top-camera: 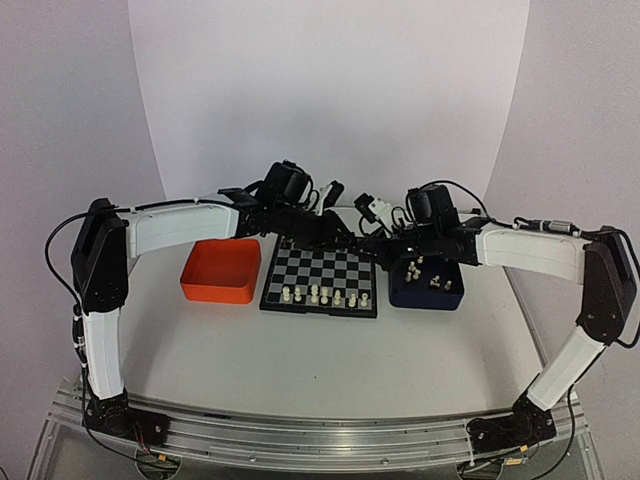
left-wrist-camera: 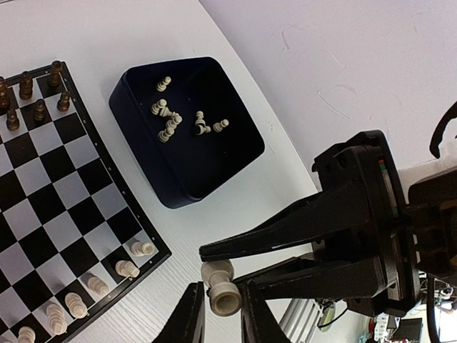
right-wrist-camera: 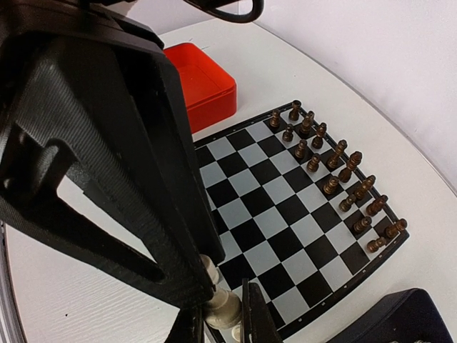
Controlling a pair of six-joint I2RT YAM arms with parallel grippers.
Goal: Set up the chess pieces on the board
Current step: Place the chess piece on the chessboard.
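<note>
One cream-white chess piece (left-wrist-camera: 223, 293) hangs in the air between both grippers, above the right part of the board. My left gripper (left-wrist-camera: 220, 318) is closing round its hollow base. My right gripper (right-wrist-camera: 221, 321) is shut on the same piece (right-wrist-camera: 227, 309); its fingers (left-wrist-camera: 285, 229) reach in from the right and clamp the piece's top. Several cream pieces (top-camera: 318, 295) stand in the board's near row. More cream pieces (left-wrist-camera: 171, 121) lie loose in the blue tray (left-wrist-camera: 207, 179).
Small dark pieces (right-wrist-camera: 335, 171) fill the board's (right-wrist-camera: 278, 214) far rows. An orange tray (top-camera: 218, 272) sits left of the board. Both arms meet raised over the board's far edge, wrists close together.
</note>
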